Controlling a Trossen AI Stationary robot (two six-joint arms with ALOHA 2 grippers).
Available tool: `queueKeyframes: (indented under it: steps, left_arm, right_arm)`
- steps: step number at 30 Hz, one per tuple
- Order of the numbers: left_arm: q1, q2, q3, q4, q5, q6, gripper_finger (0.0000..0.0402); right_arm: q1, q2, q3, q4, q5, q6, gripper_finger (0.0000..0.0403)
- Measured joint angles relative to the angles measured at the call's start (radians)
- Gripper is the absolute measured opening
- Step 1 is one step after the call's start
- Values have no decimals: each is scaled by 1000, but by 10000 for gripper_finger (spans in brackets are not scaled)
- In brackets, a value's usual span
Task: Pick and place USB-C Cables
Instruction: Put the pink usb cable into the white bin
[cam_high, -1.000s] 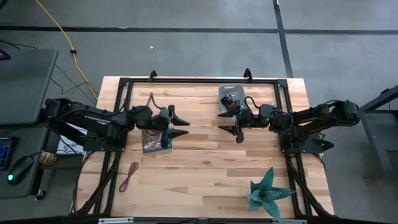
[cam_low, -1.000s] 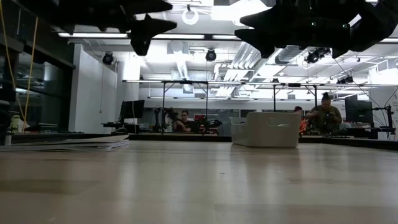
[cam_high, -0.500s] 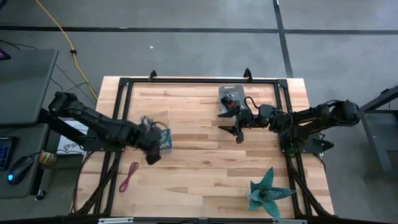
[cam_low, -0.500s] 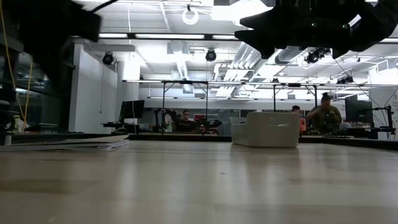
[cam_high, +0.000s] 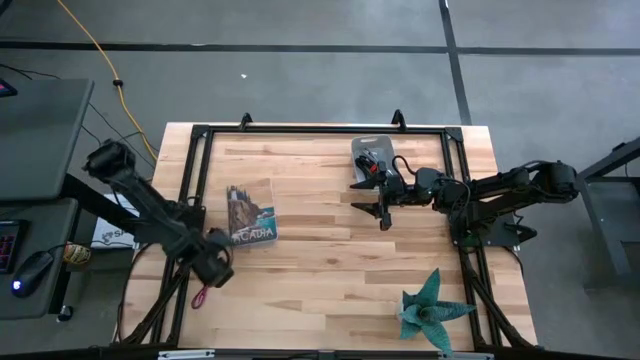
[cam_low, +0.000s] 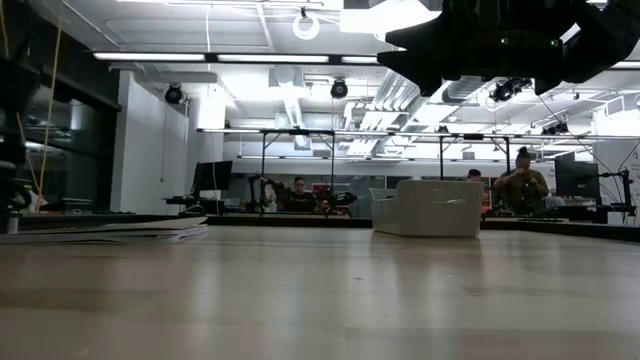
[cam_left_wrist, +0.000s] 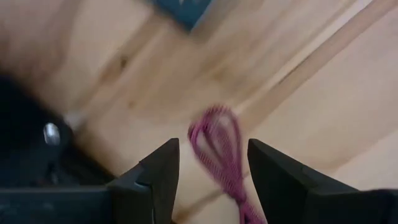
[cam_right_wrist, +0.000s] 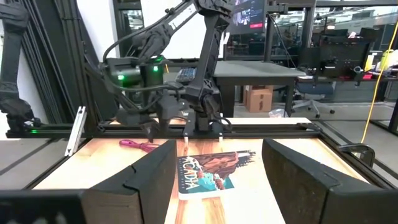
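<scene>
High view: the left gripper (cam_high: 213, 268), fingers apart, hangs over the maroon-pink cable (cam_high: 205, 292) at lower left, probably about to descend and close; the right gripper (cam_high: 381, 196), open, waits mid-table.

book (cam_high: 250, 213) flat, left of centre | plant (cam_high: 431, 309) near-right corner | grey tray (cam_high: 372, 150) far edge

Left tool (cam_high: 213, 271) above cable (cam_high: 200, 295), beside book (cam_high: 250, 212).
</scene>
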Motion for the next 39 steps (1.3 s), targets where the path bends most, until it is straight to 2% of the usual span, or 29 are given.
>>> queueKeyframes:
  steps: [7, 13, 21, 25, 39]
  left_arm:
    - [-187, 4, -9, 94, -39, -263, 170]
    - [-267, 80, -9, 117, -49, -377, 170]
    - [-274, 211, -8, 247, -37, -343, 170]
    - [-274, 253, -2, 256, -32, -342, 170]
    - [-274, 245, -6, 237, -46, -342, 160]
  right_arm:
    - [-1, 0, 0, -1, 34, 0, 229]
    - [-1, 0, 0, -8, 47, 0, 229]
    - [-1, 0, 0, -8, 46, 1, 229]
    - [-1, 0, 0, -8, 46, 4, 229]
    - [-1, 0, 0, -15, 43, 46, 229]
